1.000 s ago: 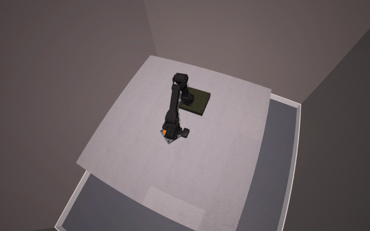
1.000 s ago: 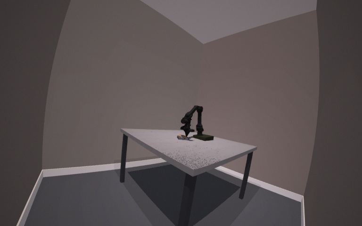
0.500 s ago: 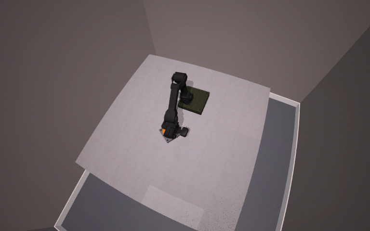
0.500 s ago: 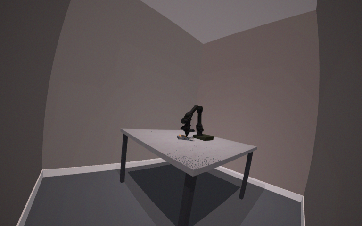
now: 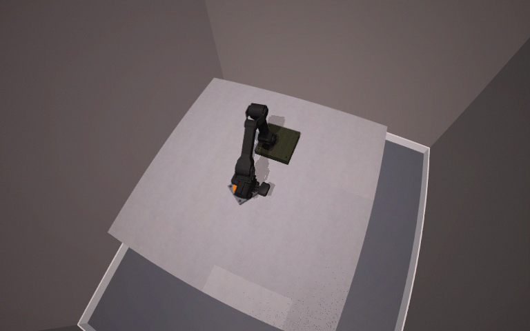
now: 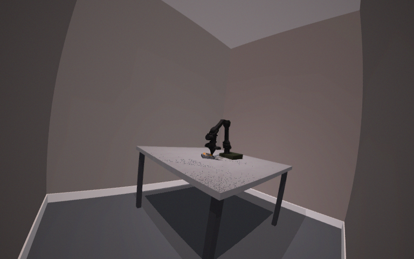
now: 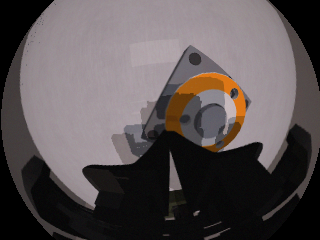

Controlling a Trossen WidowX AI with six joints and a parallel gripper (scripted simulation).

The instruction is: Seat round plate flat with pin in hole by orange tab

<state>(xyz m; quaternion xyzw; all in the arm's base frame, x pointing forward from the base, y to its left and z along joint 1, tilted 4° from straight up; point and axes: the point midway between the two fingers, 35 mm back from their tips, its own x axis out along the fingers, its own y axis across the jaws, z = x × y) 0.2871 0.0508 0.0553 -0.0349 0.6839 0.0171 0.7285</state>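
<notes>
Wrist view shows the round plate (image 7: 207, 110) lying on the grey base (image 7: 190, 67) on the worktop (image 7: 100, 47), just beyond and slightly right of the end effector (image 7: 172, 154), whose fingers are pinched together on nothing. The closed tip sits at the plate's near-left rim; whether it touches cannot be told. Any nudge to turn the plate about the post (image 7: 212, 116) would, I judge, start from that edge.

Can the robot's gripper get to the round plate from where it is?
Probably yes. The shut gripper hangs right above the round plate on its base, its tips at the plate's near edge, and nothing stands between them. Whether they already touch cannot be told.
</notes>
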